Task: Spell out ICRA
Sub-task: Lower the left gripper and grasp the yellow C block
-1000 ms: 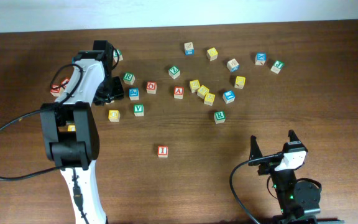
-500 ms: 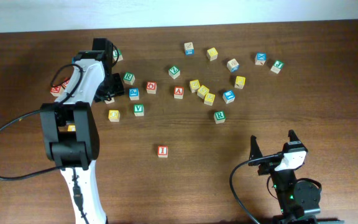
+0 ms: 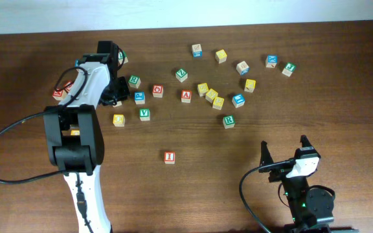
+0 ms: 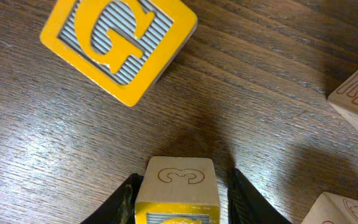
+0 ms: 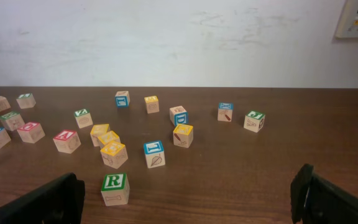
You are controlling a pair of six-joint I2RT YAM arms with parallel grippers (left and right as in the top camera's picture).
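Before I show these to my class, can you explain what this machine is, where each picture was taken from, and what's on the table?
Two robot arms work at a wooden table. The overhead picture looks down at a slant; the other two come from a camera on each wrist. Lettered wooden cubes lie scattered, including a red I, green R and red A. The left end effector has its fingers either side of a yellow-faced cube; whether it grips is unclear. The right end effector is open and empty.
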